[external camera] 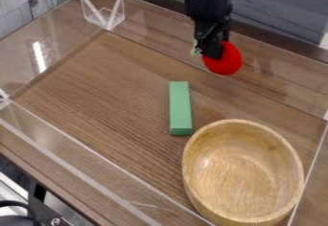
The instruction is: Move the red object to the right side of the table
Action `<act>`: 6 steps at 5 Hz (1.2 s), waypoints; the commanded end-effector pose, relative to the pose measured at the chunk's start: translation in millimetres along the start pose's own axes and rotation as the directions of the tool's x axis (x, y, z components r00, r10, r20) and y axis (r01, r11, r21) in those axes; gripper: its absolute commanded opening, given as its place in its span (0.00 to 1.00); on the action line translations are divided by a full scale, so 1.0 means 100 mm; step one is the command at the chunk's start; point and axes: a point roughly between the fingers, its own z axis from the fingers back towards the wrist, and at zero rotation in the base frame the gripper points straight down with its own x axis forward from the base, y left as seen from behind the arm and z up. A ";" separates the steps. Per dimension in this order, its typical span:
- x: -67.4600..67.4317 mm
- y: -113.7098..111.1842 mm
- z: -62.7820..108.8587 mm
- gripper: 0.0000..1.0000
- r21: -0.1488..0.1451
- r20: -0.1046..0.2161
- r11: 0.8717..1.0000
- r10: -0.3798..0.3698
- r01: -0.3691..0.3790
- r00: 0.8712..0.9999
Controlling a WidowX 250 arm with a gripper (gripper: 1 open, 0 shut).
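Single black arm enters from the top edge, wrist pointing almost straight down — slight tilt only. The black gripper (216, 50) sits beyond the far end of the green rectangular block (181, 108), well apart from it. Fingers closed — clamped on the small red strawberry-shaped toy (225, 59).
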 end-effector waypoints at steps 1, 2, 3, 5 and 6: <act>-0.07 -0.10 0.26 0.00 -0.093 -0.009 0.990 -0.105 0.104 0.994; -0.40 -0.07 0.24 0.00 -0.094 -0.015 0.980 -0.177 0.175 0.984; -0.68 -0.05 0.22 0.00 -0.094 -0.018 0.970 -0.226 0.224 0.974; -0.66 -0.03 0.17 0.00 -0.130 -0.002 0.983 -0.135 0.133 0.991; -0.64 -0.05 0.21 0.00 -0.145 -0.007 0.981 -0.131 0.128 0.991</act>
